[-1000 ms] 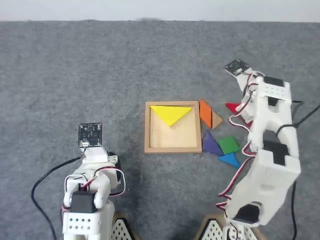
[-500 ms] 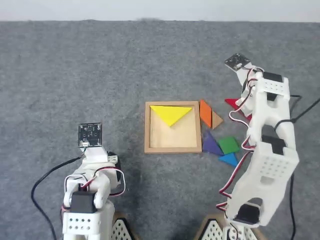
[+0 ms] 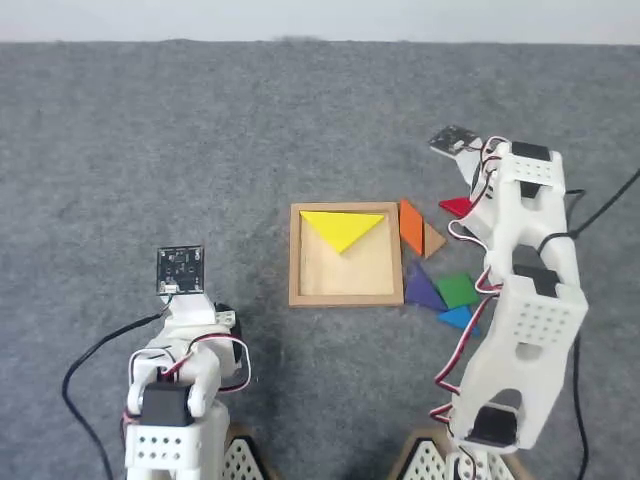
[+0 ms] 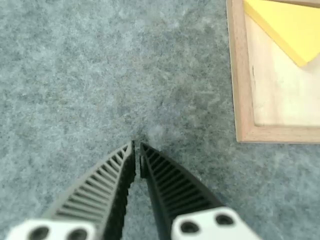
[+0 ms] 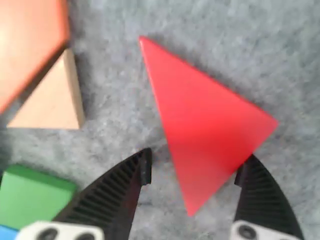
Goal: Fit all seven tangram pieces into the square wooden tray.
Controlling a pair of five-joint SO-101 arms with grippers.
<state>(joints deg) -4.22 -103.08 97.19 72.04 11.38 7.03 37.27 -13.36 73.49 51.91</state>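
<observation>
The square wooden tray [image 3: 296,280] lies mid-table with a yellow triangle [image 3: 342,228] in its far part. Right of it lie an orange piece [image 3: 410,226], a tan triangle [image 3: 433,239], a purple triangle [image 3: 423,290], a green square [image 3: 458,289] and a blue triangle [image 3: 458,318]. A red triangle [image 3: 457,206] [image 5: 200,120] lies farthest right, partly under the right arm [image 3: 520,200]. My right gripper [image 5: 194,170] is open, one finger on each side of the red triangle's corner. My left gripper [image 4: 136,150] is shut on nothing, low over the carpet near the tray's corner [image 4: 240,90].
Grey carpet covers the whole table. The left arm [image 3: 175,370] stands near the front left, well apart from the tray. In the right wrist view the tan triangle [image 5: 52,102], orange piece [image 5: 27,45] and green square [image 5: 32,192] lie close beside the red one.
The right arm's wrist has swung a little to the left over the red triangle, covering more of it. The left arm has not moved.
</observation>
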